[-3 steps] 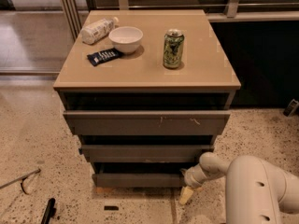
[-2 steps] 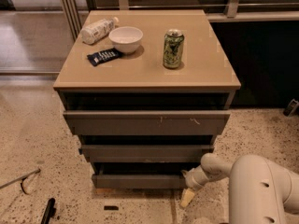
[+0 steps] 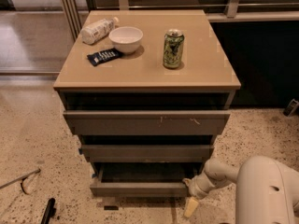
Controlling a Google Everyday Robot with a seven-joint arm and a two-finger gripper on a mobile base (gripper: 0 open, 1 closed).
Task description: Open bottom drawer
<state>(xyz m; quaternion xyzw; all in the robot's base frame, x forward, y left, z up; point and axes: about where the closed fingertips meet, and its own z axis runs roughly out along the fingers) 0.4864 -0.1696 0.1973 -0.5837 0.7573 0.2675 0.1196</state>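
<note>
The narrow grey-brown bottom drawer (image 3: 140, 189) is found lowest beneath the tan surface (image 3: 210, 71), partly drawn out. The white pincer (image 3: 192, 196) is positioned at its right corner; whether anything is grasped cannot be told.

Office-like: speckled terrazzo floor (image 3: 32, 134)

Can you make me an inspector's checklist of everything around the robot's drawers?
Surface: tan cabinet top, holding four things.
Job's things: bottom drawer, the narrowest front, with a dark gap above it.
Clutter: bottle lying down; white bowl; dark packet; green can upright.
Grippers: gripper low near the floor, at the bottom drawer's right end.
Cables: nothing seen.
Surroundings: speckled floor; thin rod and black object lying at the left.
</note>
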